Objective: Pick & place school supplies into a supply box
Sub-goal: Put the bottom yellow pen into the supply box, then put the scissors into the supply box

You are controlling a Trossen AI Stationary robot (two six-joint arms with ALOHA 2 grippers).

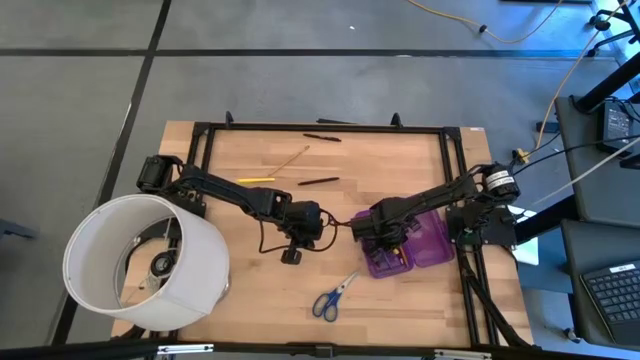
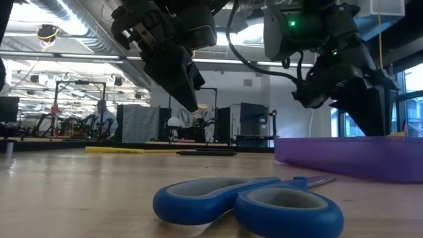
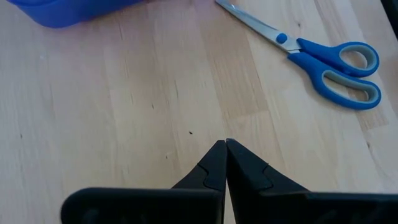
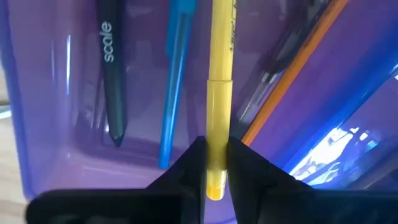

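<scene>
- The right gripper (image 4: 214,163) hangs over the open purple supply box (image 1: 432,245) at the table's right side; its jaws are clamped on a yellow pen (image 4: 219,74), which reaches down into the box
- Already lying in the box: a black pen (image 4: 111,74), a blue pen (image 4: 174,68) and an orange pencil (image 4: 292,74)
- The left gripper (image 3: 225,163) hovers above bare wood near the table's middle, jaws pressed together and holding nothing; the blue-handled scissors (image 1: 334,295) lie flat near the front edge, apart from it
- Still out on the far part of the table: a yellow pencil (image 1: 256,180), a black pen (image 1: 318,181) and another dark pen (image 1: 322,137)
- Risk, as I judge it: the yellow pen is gripped close to one end; released too high, it may tip against the box wall or bounce out; the two grippers are near each other, so a reach for the scissors may crowd the right arm
</scene>
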